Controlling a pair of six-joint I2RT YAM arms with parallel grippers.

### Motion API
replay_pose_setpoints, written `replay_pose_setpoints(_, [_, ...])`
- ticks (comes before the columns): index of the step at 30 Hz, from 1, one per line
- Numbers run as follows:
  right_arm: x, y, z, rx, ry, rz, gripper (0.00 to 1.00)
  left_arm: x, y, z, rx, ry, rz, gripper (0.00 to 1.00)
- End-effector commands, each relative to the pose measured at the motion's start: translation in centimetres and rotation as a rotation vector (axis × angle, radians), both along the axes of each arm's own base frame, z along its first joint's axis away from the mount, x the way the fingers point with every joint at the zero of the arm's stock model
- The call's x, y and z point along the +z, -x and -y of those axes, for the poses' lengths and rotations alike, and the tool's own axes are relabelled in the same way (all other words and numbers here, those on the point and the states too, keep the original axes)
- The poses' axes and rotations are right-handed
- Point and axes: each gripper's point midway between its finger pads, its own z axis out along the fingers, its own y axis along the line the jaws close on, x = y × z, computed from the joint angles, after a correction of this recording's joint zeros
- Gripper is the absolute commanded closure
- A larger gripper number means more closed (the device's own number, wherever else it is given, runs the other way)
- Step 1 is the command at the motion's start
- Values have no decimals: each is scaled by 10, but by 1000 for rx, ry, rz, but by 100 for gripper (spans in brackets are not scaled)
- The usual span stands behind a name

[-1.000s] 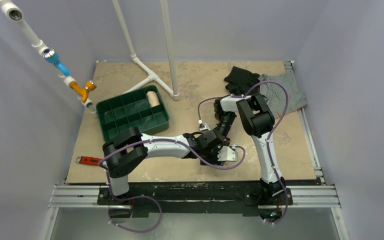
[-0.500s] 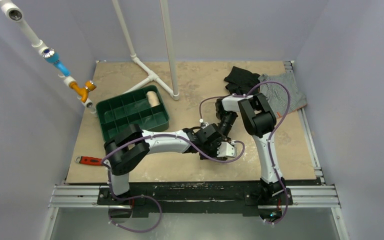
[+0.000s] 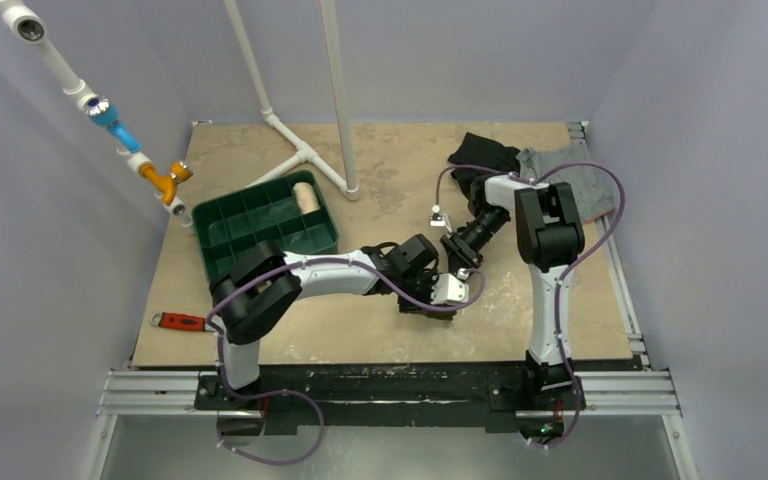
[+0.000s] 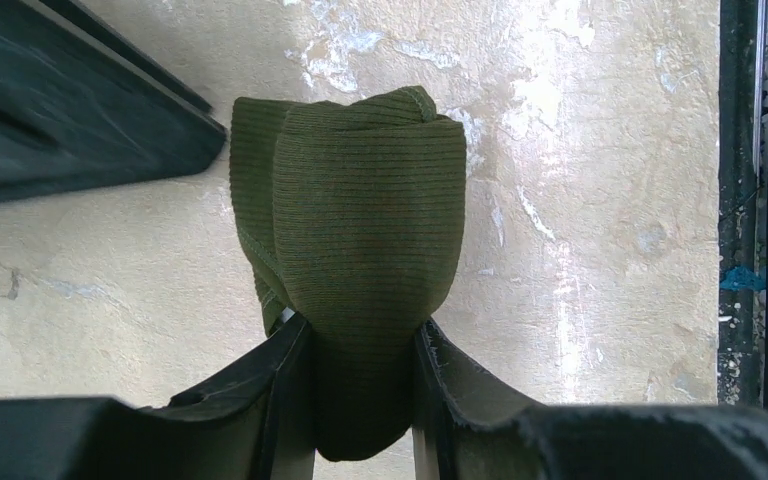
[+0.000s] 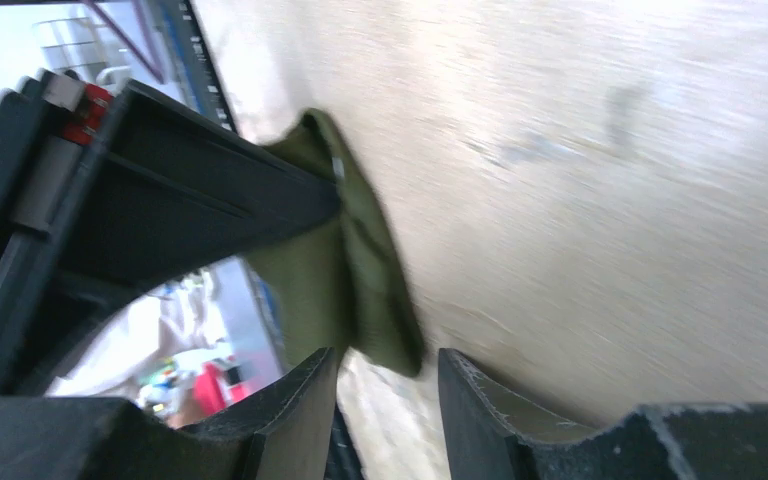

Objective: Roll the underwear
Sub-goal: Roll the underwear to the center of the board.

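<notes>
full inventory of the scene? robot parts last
underwear: 1, olive, mid-table
tray: 1, green, left
cream roll: 1, cream, in tray
black garment: 1, black, far right
striped garment: 1, grey, far right
tool: 1, red, near left edge
pipe frame: 1, white, far centre
fitted pipe: 1, white/blue/orange, upper left
table: 1, beige
left end effector: 1, black, shut on underwear
right end effector: 1, black, open, by underwear

1. Top external: high above and behind the arm bases (image 3: pixel 242 385) (they sit at 6 o'clock), facing down over the whole table (image 3: pixel 585 300).
2. Left wrist: very close, looking straight down on the underwear (image 4: pixel 365 220).
3. Right wrist: close, tilted low; shares that underwear, toward 9 o'clock.
</notes>
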Motion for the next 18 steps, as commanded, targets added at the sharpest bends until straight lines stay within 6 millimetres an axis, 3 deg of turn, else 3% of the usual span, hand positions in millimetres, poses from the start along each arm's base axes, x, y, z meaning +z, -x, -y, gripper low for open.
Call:
replay_pose_setpoints(1, [-2, -41, 17, -12, -80, 204, 59, -45, 36, -43, -22, -181, -176, 100])
replay_pose_setpoints(6, [22, -64, 47, -111, -81, 295, 60, -44, 31, -44, 16, -188, -236, 100])
replay_pose_setpoints(11, [60, -83, 80, -266, -113, 460, 64, -41, 21, -44, 70, -204, -343, 100])
replay_pose_setpoints(15, [74, -78, 89, -308, -98, 607, 59, -45, 17, -49, 115, -248, -482, 100])
replay_pose_setpoints(18, [76, -61, 89, -308, -83, 695, 55, -42, 16, -47, 126, -243, -583, 100])
